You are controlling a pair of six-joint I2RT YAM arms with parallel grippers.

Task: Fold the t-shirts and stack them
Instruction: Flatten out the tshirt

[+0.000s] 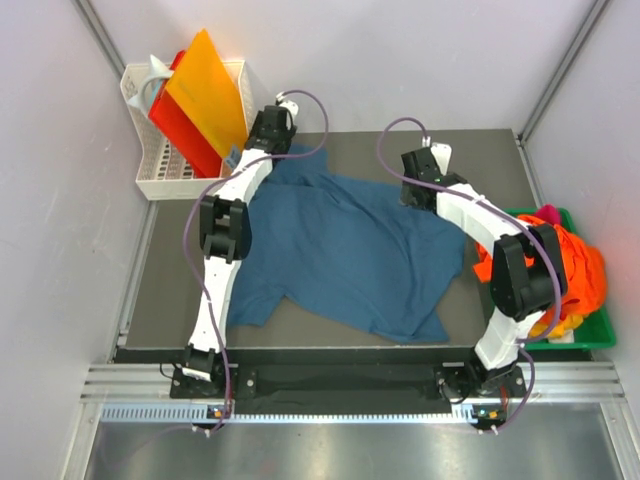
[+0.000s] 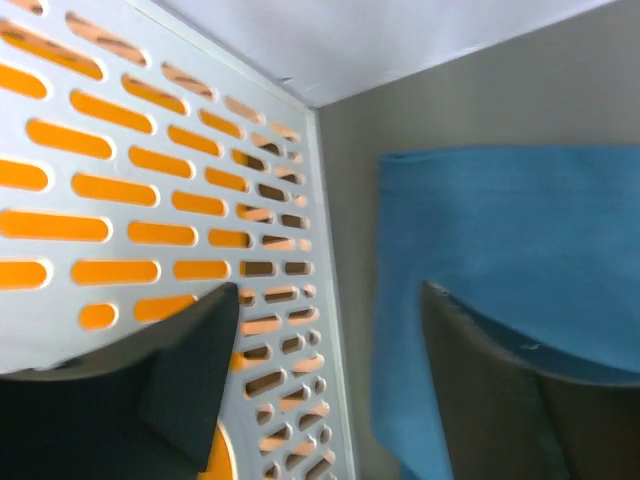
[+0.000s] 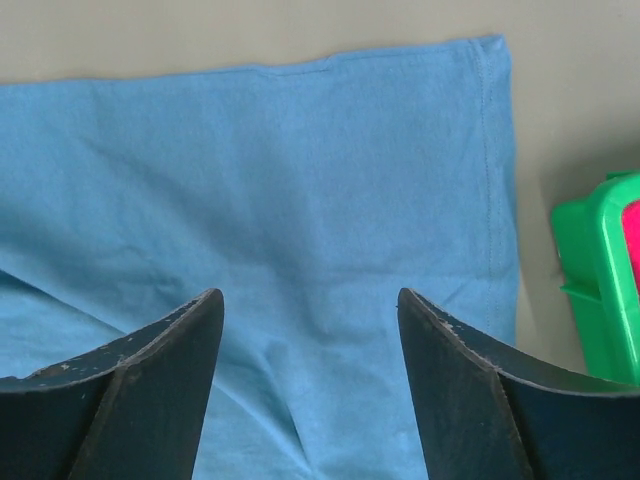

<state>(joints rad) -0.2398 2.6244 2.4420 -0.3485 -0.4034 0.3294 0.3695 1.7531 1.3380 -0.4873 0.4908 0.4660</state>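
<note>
A dark teal-blue t-shirt lies spread and wrinkled on the grey table. My left gripper is open and empty over its far left corner, next to the white basket; the shirt's edge shows between and beyond its fingers. My right gripper is open and empty just above the shirt's far right part, near its hemmed edge. Orange, magenta-pink and yellow t-shirts lie bunched in the green tray at the right.
A white slotted basket with orange and red sheets stands at the far left; its wall fills the left half of the left wrist view. The green tray sits at the table's right edge; its corner shows in the right wrist view.
</note>
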